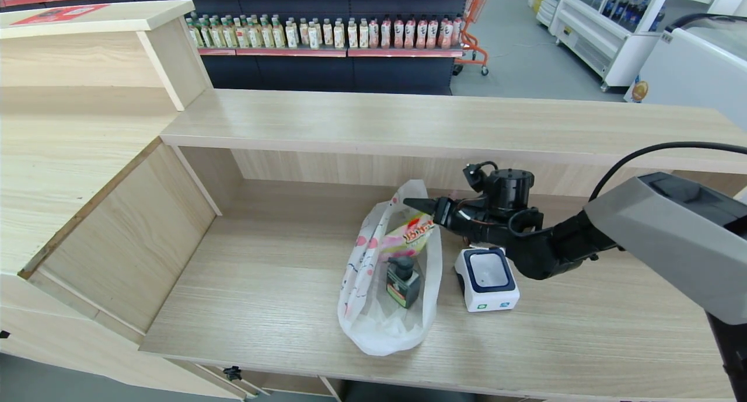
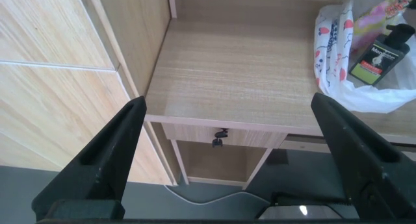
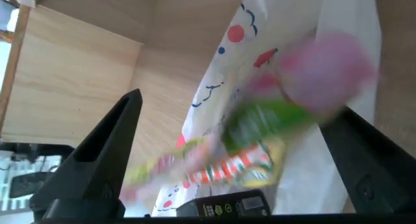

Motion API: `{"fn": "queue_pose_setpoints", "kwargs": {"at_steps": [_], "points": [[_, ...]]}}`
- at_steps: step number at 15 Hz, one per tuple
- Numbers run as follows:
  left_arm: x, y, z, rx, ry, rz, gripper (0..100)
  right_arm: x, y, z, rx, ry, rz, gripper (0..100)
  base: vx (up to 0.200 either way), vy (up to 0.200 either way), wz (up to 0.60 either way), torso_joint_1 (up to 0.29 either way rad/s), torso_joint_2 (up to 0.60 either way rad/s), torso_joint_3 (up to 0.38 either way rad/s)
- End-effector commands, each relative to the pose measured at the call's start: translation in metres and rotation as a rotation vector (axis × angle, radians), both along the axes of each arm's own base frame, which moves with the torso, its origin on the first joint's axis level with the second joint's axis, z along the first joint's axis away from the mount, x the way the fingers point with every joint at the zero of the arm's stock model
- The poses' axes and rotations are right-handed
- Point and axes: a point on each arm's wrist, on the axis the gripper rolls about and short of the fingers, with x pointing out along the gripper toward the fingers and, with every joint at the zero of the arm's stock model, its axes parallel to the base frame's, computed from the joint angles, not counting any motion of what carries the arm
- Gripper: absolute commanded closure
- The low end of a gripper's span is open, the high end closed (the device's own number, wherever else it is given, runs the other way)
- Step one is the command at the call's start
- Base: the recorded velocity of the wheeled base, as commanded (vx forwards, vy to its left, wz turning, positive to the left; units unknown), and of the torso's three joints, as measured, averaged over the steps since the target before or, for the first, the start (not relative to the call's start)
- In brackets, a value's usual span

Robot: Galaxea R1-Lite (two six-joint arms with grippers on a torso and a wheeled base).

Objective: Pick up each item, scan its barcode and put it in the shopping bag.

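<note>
Snack pkt (image 1: pixel 415 234) in bag (image 1: pixel 355 285) mouth.

Blur smears the snack packet (image 3: pixel 257 136) — the frame edge crops the shopping bag (image 2: pixel 335 68).

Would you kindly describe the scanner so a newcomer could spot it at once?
On the wooden counter, look just right of the white shopping bag. The scanner is the small white box with a dark blue rim around its pale top window, unlike the soft bag.
</note>
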Motion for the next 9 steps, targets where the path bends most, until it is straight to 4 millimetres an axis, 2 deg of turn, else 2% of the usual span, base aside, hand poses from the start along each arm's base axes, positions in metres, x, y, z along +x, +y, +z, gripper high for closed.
{"fn": "queue_pose_setpoints", "kwargs": {"at_steps": [1, 3, 4, 8, 9], "points": [[0.0, 0.0, 0.0, 0.0, 0.001, 0.0, 0, -0.018, -0.008, 0.049, -0.053, -0.18, 0.015, 0, 0.0, 0.0, 0.0, 0.0, 0.0, 0.0], [0.0, 0.0, 0.0, 0.0, 0.001, -0.002, 0, -0.042, -0.016, 0.087, -0.072, -0.292, 0.038, 0, 0.0, 0.0, 0.0, 0.0, 0.0, 0.0], [0.0, 0.0, 0.0, 0.0, -0.001, 0.0, 0, -0.045, -0.017, 0.091, -0.07, -0.298, 0.041, 0, 0.0, 0.0, 0.0, 0.0, 0.0, 0.0], [0.0, 0.0, 0.0, 0.0, -0.001, -0.002, 0, -0.112, -0.043, 0.14, -0.067, -0.354, 0.051, 0, 0.0, 0.0, 0.0, 0.0, 0.0, 0.0], [0.0, 0.0, 0.0, 0.0, 0.001, 0.0, 0, -0.133, -0.056, 0.152, -0.095, -0.388, 0.026, 0, 0.0, 0.0, 0.0, 0.0, 0.0, 0.0]]}}
